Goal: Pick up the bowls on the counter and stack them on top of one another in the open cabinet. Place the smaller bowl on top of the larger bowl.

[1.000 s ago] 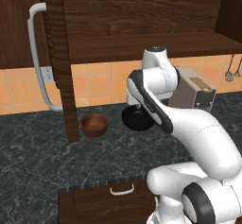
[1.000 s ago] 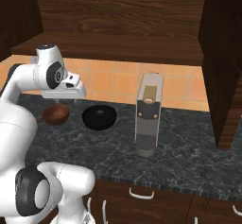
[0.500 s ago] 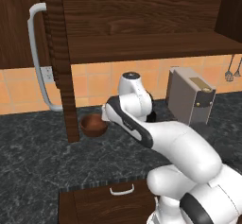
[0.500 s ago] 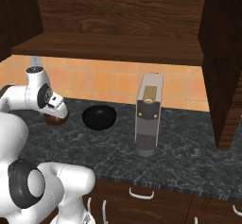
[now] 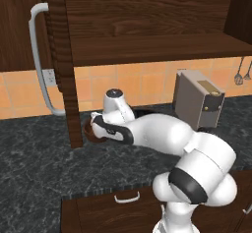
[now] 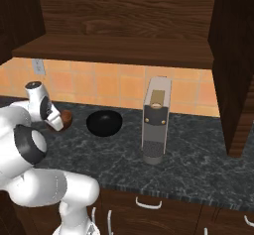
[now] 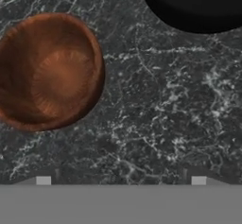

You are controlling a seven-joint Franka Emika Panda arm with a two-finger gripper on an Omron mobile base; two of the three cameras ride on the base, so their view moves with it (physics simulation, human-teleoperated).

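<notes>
Nearest the camera on the hand, the gripper (image 7: 121, 180) shows just its two pale fingertips (image 7: 43, 180), set wide apart with bare counter (image 7: 156, 124) between them, so the jaws are released and hold nothing. Just beyond the tips, off to the left in the hand view, sits the smaller bowl (image 7: 49, 72), upright on the stone with its hollow facing the camera; it is not between the fingers. It looks like turned wood: rigid, probably light, with a thin rim a two-finger grip could pinch, one finger inside the wall and one outside. A light bowl may skid on polished stone if nudged sideways before the fingers close.

Farther on, at the top right of the hand view, lies the larger bowl (image 7: 198, 5), also on the counter and apart from the brown one. Its glossy surface suggests a slippery, harder thing, likely heavier and easier to chip; again the rim is the place to take it.

Beyond both, in the right base view, the cabinet (image 6: 114, 48) stands open above, its shelf bare, and a grey appliance (image 6: 155, 125) stands right of the black bowl.
</notes>
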